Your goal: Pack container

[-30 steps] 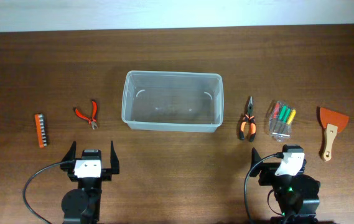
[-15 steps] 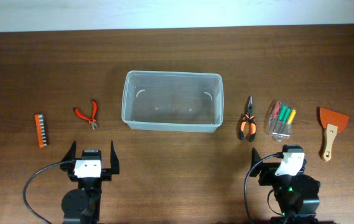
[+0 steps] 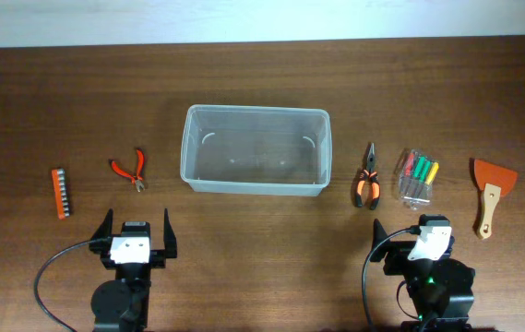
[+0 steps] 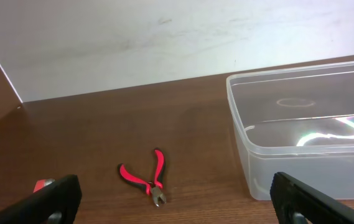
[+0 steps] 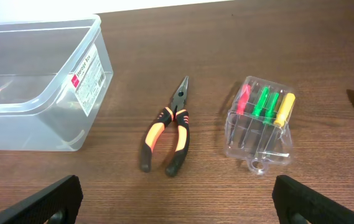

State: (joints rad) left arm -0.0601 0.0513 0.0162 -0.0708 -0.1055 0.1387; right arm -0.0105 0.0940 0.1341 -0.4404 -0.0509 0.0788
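The clear plastic container (image 3: 255, 149) stands empty at the table's middle; it also shows in the left wrist view (image 4: 307, 146) and the right wrist view (image 5: 37, 93). Red cutters (image 3: 131, 169) (image 4: 147, 180) and an orange bit strip (image 3: 60, 192) lie to its left. Orange-handled pliers (image 3: 366, 181) (image 5: 168, 134), a small clear case of coloured screwdrivers (image 3: 415, 174) (image 5: 260, 121) and an orange scraper (image 3: 491, 192) lie to its right. My left gripper (image 3: 137, 232) (image 4: 177, 205) is open and empty near the front edge. My right gripper (image 3: 408, 240) (image 5: 177, 202) is open and empty near the front edge.
A pale wall runs along the table's far edge. Bare wood lies between the grippers and the tools.
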